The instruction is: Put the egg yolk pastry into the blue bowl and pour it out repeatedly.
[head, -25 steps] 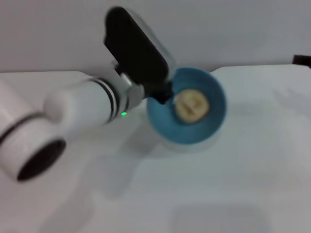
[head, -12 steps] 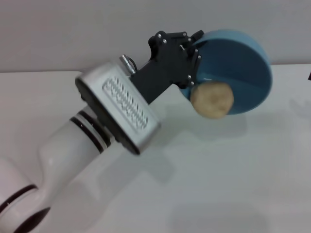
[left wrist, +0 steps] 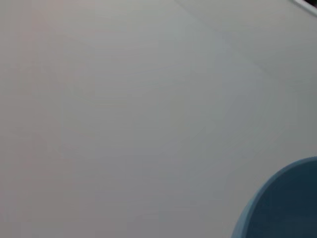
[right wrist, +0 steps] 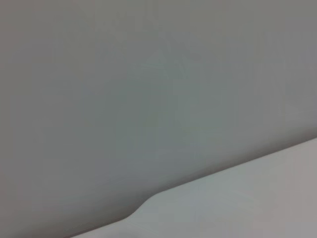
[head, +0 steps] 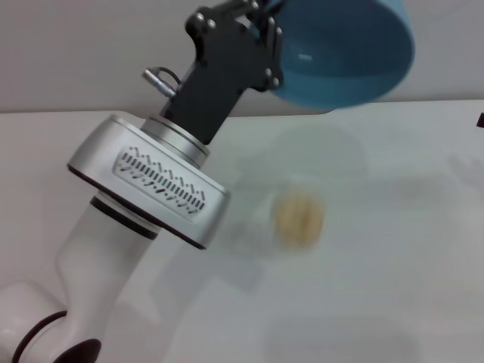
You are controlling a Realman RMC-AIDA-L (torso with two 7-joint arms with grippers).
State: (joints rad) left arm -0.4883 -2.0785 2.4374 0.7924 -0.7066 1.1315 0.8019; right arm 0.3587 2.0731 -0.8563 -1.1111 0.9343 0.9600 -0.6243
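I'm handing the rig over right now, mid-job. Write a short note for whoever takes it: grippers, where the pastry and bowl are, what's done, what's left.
Left gripper: raised above the table, shut on the rim of the blue bowl, which is tipped over.
Right gripper: only its tip in view, at the right edge of the head picture.
Egg yolk pastry: out of the bowl, on or just above the white table, below the bowl; it looks blurred, so it may be moving.
Done: this pour.
Left: right the bowl and set it down, put the pastry back in, pour again.

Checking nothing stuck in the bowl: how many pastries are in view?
1. The pastry lies on the table, below the raised bowl held by the left pincer.
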